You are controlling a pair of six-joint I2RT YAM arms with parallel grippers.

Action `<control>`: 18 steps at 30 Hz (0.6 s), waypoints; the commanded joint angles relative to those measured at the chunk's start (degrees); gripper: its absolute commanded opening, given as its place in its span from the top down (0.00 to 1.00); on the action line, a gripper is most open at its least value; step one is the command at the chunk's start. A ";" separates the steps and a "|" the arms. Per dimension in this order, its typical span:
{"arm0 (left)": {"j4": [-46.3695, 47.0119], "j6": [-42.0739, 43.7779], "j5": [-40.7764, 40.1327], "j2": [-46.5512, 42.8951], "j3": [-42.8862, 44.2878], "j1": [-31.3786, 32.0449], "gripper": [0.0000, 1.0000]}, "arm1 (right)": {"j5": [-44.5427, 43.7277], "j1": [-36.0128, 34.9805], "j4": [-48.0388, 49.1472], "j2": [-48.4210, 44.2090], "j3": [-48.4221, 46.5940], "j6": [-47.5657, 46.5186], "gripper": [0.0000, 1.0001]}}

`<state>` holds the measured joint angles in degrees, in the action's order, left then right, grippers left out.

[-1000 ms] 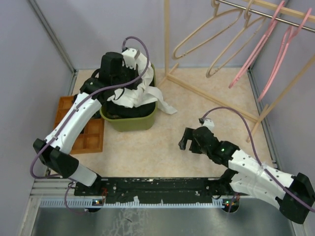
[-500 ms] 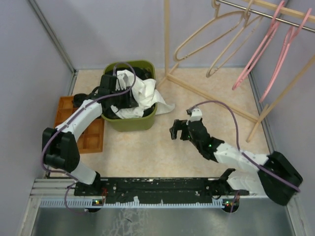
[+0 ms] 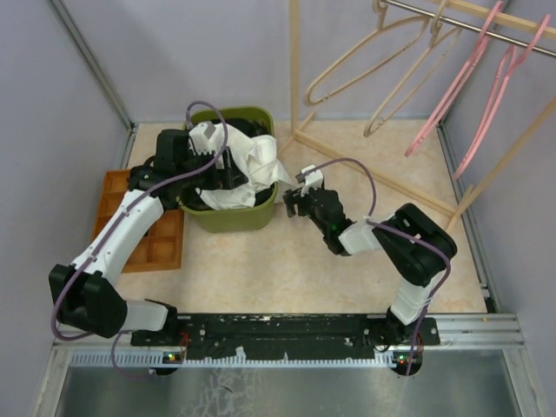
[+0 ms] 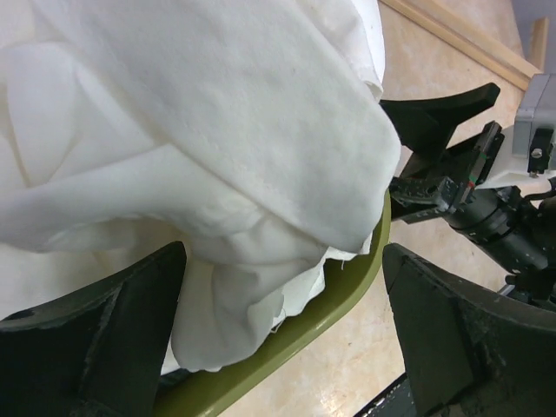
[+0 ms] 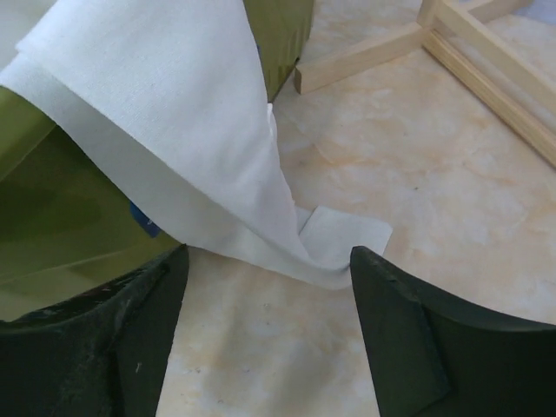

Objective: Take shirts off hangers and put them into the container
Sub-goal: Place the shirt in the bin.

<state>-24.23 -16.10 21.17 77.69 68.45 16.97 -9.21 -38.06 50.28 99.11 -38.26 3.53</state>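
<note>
Hangers all bare; shirts piled in the container. One white sleeve trails over its rim onto the desk. Your left pincer gapes above the pile. Your right pincer, fingers apart, straddles the sleeve end. Remaining, likely: tuck that sleeve in.

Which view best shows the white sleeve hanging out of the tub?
Right wrist: the sleeve drapes over the container rim onto the tabletop. Top external shows it small; left wrist shows only bunched white cloth.
</note>
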 commanded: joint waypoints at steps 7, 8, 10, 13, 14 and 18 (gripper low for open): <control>-3.70 2.14 0.24 -5.97 -0.49 -0.28 0.01 | -3.14 0.01 16.28 -9.81 4.77 -3.71 1.00; -3.64 2.05 0.00 -6.85 -0.58 -0.33 0.01 | -4.24 -0.63 13.50 -12.63 4.56 -4.09 1.00; -3.63 1.99 -1.53 -8.57 -0.73 -0.34 0.01 | -5.52 -2.61 6.25 -18.10 2.93 -5.05 1.00; -3.48 1.72 -4.04 -11.15 -1.54 -0.34 0.01 | -5.28 -4.75 -0.16 -24.29 0.04 -4.63 1.00; -3.46 1.49 -4.73 -11.71 -1.87 -0.31 0.01 | -5.15 -5.30 -1.73 -25.78 -1.03 -3.79 1.00; -3.00 -0.10 -7.82 -14.30 -3.69 -0.34 0.01 | 1.06 -7.83 -7.84 -27.87 -9.03 -1.91 1.00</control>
<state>-27.86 -15.20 17.26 65.49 66.85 16.95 -12.29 -43.94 47.86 73.65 -38.74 -0.10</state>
